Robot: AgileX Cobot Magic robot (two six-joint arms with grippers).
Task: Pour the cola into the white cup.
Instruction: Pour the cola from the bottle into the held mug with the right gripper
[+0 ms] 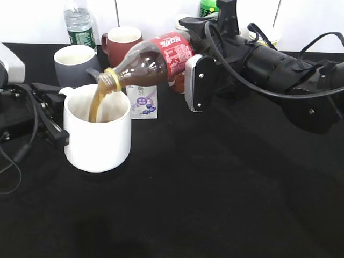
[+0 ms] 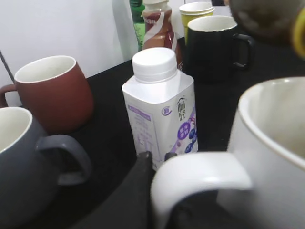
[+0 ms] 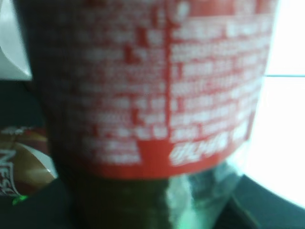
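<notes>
We are seeing the clear plastic cola bottle with dark brown liquid and a red label (image 1: 156, 59) tipped nearly horizontal, neck angled down to the left, its yellow-ringed mouth sitting just above the rim of the plain white ceramic mug (image 1: 98, 134). A brown stream is running from the mouth into the mug. The right gripper (image 1: 194, 80) is holding the bottle at its base end, jaws clamped on it; in the right wrist view the red label (image 3: 152, 81) is filling almost the whole frame, blurred. The white mug is being held upright above the black bench (image 1: 215, 188), left of centre. The left gripper (image 1: 54, 115) is sitting against the mug's left side at the loop handle (image 2: 200, 179); its jaws are closed on the handle. Behind the mug we are seeing a small white carton-style bottle with a white screw cap and purple print (image 2: 162, 109), a grey mug with white inside (image 1: 75, 64), a dark red mug (image 1: 121, 43) and a clear water bottle with a green label (image 1: 79, 24). The left wrist view is also showing a black mug (image 2: 214, 45) and a yellow paper cup (image 2: 196, 10) further back.
</notes>
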